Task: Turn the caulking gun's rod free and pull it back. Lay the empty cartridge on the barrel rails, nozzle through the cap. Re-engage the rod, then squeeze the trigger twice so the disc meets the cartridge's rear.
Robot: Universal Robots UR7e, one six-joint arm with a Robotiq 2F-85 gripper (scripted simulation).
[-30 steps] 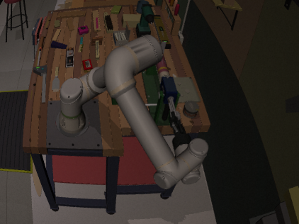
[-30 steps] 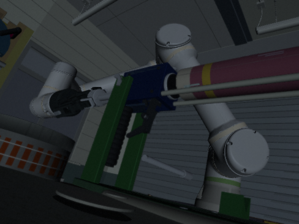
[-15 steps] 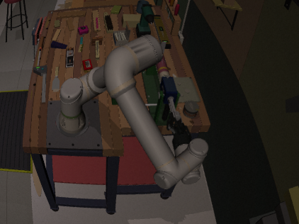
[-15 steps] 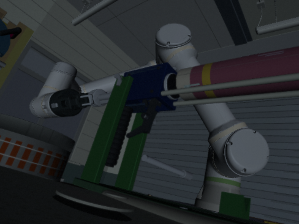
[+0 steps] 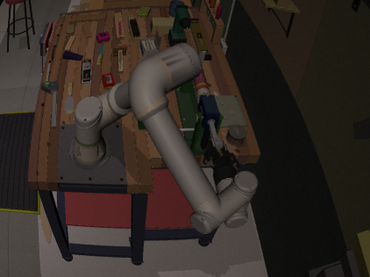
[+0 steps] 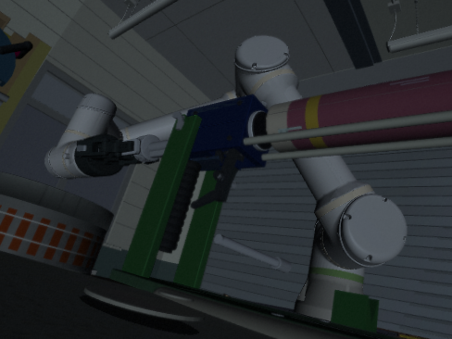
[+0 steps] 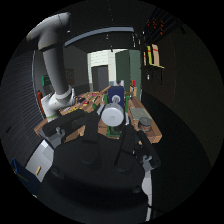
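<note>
The rod's grey knurled end knob [image 7: 112,115] sticks out behind the caulking gun's blue body [image 6: 225,130], and my gripper [image 7: 111,122] is open around this knob, just off the bench's right front edge. The rod [image 5: 211,131] runs from the knob into the blue body [image 5: 207,107]. The gun sits level in a green stand [image 6: 163,204], with its black trigger [image 6: 216,180] hanging below. A maroon cartridge [image 6: 366,111] with a yellow band lies on the two barrel rails [image 6: 342,134]. Its nozzle end is out of view.
A round tin [image 7: 145,123] and a grey plate [image 5: 229,110] sit right of the stand near the bench edge. Many small tools [image 5: 105,52] cover the far left of the bench. My own arm [image 5: 175,144] crosses over the bench front.
</note>
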